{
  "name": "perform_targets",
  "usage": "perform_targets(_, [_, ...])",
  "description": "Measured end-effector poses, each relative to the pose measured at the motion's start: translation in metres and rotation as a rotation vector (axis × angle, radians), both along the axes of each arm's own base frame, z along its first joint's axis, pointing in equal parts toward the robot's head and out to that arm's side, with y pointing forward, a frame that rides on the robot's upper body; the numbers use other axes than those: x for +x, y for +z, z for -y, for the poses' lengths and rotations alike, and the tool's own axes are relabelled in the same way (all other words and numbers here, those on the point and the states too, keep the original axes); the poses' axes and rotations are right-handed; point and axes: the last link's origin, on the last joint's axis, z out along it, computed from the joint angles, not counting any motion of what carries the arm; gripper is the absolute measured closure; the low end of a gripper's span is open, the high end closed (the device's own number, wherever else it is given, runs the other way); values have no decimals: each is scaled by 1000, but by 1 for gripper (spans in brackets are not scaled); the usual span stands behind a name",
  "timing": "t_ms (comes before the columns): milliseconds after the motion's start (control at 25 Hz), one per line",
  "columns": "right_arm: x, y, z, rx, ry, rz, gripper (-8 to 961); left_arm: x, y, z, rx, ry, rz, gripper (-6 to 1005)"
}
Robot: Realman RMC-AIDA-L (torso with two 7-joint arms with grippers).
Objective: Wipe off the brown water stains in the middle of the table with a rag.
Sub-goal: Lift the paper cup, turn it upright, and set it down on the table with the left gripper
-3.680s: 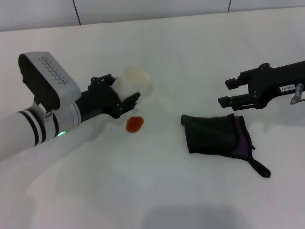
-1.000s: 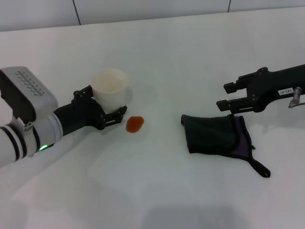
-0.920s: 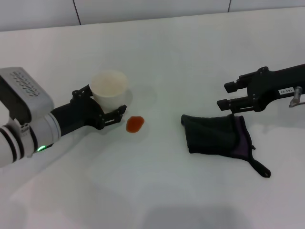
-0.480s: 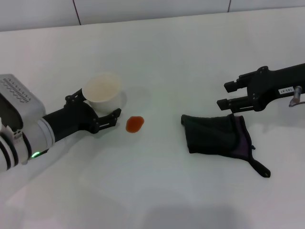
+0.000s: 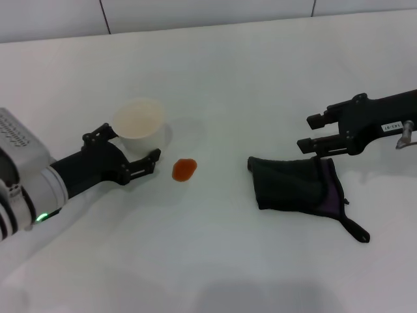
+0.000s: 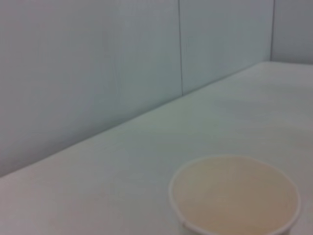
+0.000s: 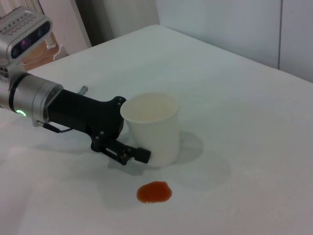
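The brown water stain [image 5: 184, 169] is a small orange-brown blot on the white table [image 5: 215, 248]; it also shows in the right wrist view [image 7: 154, 192]. The rag [image 5: 296, 182], dark with a purple lining and a thin black tail, lies flat to the right of the stain. My right gripper [image 5: 307, 129] is open and empty, hovering just beyond the rag's far right edge. My left gripper [image 5: 130, 145] is open at the left, and its fingertips [image 7: 131, 153] flank the base of a white paper cup [image 5: 138, 122] that stands upright on the table.
The empty cup [image 7: 151, 125] stands just left of and behind the stain; it shows at the lower right of the left wrist view [image 6: 234, 200]. A tiled wall [image 5: 208, 13] runs along the table's far edge. Bare tabletop lies in front of the stain and the rag.
The left arm tipped the cup near the stain earlier, then carried it left, set it upright and drew back leftward. The right gripper and rag have not moved.
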Motion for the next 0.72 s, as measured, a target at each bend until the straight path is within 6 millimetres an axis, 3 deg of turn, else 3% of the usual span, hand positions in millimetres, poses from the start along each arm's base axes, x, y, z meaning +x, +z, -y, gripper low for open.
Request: perform_targets(720, [-3, 0, 2, -18, 9, -5, 383, -20, 19, 30, 46, -6, 94, 122])
